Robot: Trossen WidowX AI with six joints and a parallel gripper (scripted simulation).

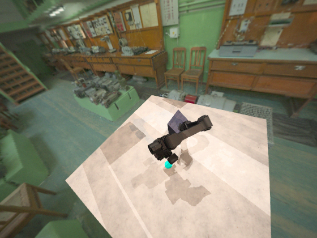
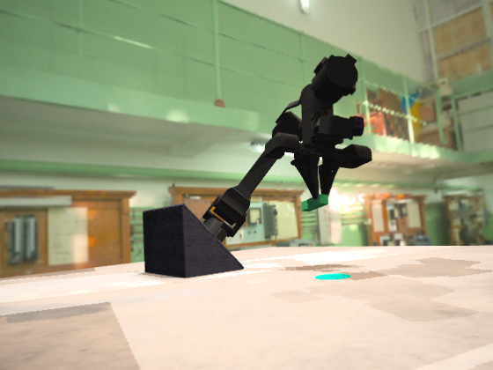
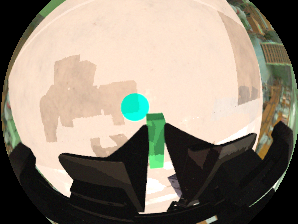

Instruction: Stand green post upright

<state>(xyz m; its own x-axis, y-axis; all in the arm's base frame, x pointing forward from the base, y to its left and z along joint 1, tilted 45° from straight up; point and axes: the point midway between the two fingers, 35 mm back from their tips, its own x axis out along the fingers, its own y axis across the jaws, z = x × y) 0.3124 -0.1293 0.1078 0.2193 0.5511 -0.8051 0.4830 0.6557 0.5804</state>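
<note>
Jaws clenched on the green post (image 2: 315,203), pinched near its upper part between two dark tapering fingers (image 2: 309,175) that point down toward the bench (image 2: 246,317). Held well above the surface, not touching it, with only the lower end showing below the fingertips in the exterior view and tilted slightly off level there. Seen from the wrist view as a narrow green strip (image 3: 154,140) running out between the two black finger blocks, its far end just beside the cyan circle (image 3: 135,106), slightly to the right of it. Gripper (image 2: 318,193) hanging over the cyan circle (image 2: 333,277), a flat disc on the pale mottled bench top, roughly above it but a little to the left in the exterior view. From the top view, wrist and gripper housing (image 1: 162,147) covering part of the cyan circle (image 1: 168,165), only its lower edge peeking out; post itself hidden there. Behind the wrist, dark forearm link (image 1: 187,131) sloping back to the elbow, then down to the arm's base joint at a dark wedge-shaped block (image 2: 182,242) standing on the bench. Grey-brown patches scattered over the bench around the circle. Beyond the bench edge, a workshop with wooden cabinets and two chairs (image 1: 185,66) against a green wall
</note>
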